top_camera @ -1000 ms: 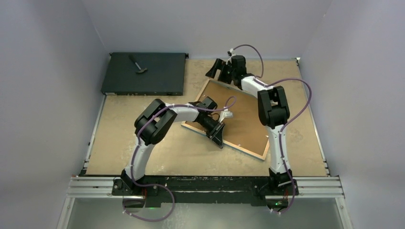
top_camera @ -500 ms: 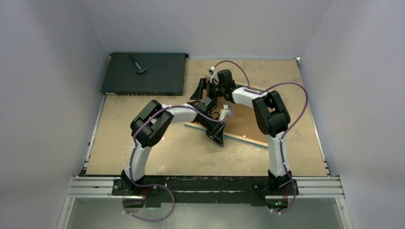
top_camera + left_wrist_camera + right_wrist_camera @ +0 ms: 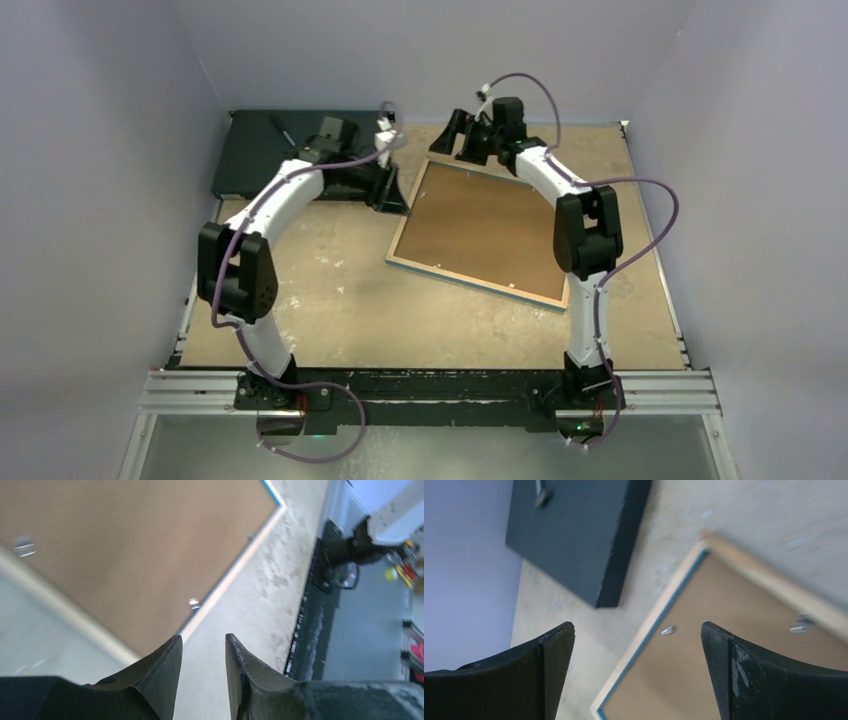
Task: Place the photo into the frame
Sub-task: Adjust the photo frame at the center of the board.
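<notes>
The frame [image 3: 470, 282] lies back up on the table, its light-wood rim around a brown backing panel [image 3: 485, 225]. The photo shows in no view. My left gripper [image 3: 393, 195] hovers by the frame's left corner, next to the black box's right end. In the left wrist view its jaws [image 3: 202, 637] stand partly open over bare table with nothing between them, and the frame's rim [image 3: 225, 582] lies just ahead. My right gripper [image 3: 450, 140] hangs over the frame's far corner. It is wide open [image 3: 638, 626] and empty above the rim [image 3: 656, 612], which has a blue inner edge.
A flat black box [image 3: 290, 155] sits at the back left with a small tool [image 3: 290, 138] on it; the right wrist view also shows this box [image 3: 574, 535]. Small metal tabs [image 3: 667, 630] stick out over the backing panel. Walls close in the table on three sides.
My left arm swung from the frame's near-left part back to the box's right end, and its jaws opened. The right gripper dipped toward the frame's left side, then returned to the far corner.
</notes>
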You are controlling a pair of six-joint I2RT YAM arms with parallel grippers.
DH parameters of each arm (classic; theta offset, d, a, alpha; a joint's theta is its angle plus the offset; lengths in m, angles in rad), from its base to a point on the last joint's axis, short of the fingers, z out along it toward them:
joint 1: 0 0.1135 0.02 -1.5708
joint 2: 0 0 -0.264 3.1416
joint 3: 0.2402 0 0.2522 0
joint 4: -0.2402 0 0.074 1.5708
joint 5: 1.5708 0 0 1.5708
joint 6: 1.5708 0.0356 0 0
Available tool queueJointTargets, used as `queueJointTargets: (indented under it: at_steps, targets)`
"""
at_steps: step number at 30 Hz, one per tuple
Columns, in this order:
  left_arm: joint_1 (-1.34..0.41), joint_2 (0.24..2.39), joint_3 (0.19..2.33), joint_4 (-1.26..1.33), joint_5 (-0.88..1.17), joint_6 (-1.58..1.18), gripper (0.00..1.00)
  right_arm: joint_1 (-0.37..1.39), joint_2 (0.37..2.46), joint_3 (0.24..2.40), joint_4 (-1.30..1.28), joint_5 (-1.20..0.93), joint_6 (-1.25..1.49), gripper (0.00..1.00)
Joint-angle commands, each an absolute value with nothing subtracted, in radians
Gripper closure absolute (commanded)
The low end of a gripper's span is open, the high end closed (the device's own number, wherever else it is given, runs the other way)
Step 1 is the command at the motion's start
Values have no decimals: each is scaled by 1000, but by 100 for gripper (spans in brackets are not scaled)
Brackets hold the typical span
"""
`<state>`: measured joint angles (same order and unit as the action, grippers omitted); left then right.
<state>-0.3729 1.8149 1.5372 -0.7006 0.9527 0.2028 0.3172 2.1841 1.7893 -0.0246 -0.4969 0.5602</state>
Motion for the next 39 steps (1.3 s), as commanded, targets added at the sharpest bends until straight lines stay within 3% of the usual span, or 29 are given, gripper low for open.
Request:
queueJointTargets:
  at_steps: [1,11,15,17,19,25,30,39]
  targets:
    - [-245,1813,1543,-750,909,225,63,225,2250,1880,-46,-403,520,1]
    - [-166,1726,1508,-642,422,202,54,186,2407,2014,-64,-329,487,1]
    - [-117,1725,1531,-637,313,146,36,183,2457,2042,-62,-339,492,1]
    - [-58,1724,1516,-641,390,156,21,183,2470,2036,-49,-348,498,2]
    - [-23,1724,1496,-646,488,177,17,184,2471,2015,-23,-358,500,2]
    - [-42,1719,1393,-572,506,160,15,204,2422,1887,28,-453,506,9]
    - [-89,1715,1241,-477,635,90,15,267,2356,1747,56,-513,471,11]
    - [-168,1728,1101,-389,718,43,30,409,2230,1522,135,-516,496,11]
